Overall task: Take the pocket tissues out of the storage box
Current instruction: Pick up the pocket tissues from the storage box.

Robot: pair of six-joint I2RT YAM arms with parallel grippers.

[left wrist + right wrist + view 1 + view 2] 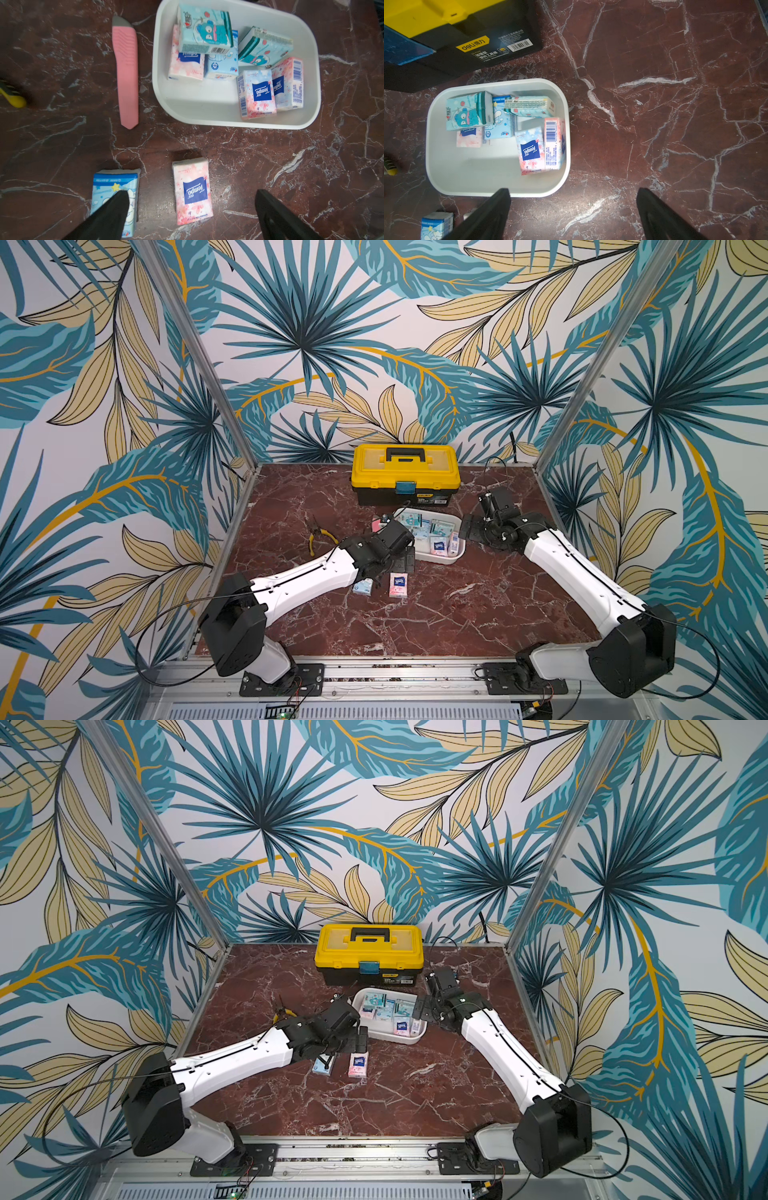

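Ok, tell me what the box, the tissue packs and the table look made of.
Box: white plastic, smooth satin finish; one-piece moulded shape with a rounded rim. Tissue packs: probably thin printed plastic film over soft paper; slight sheen, puffy corners. Table: red-brown marble look with white veins; real stone or printed laminate, cannot tell.

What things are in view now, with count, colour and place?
tissue packs: six, pink, light blue and teal, inside the storage box
light-blue pack: one, on the table
pink pack: one, beside the light-blue pack
storage box: one, white, in front of the toolbox
toolbox: one, yellow and black, table's back
utility knife: one, pink, left of the storage box
pliers: one, yellow handles, left of the knife
table: one, red-brown marble
left gripper: one, black, open, over the pink pack
right gripper: one, black, open, at the box's right side
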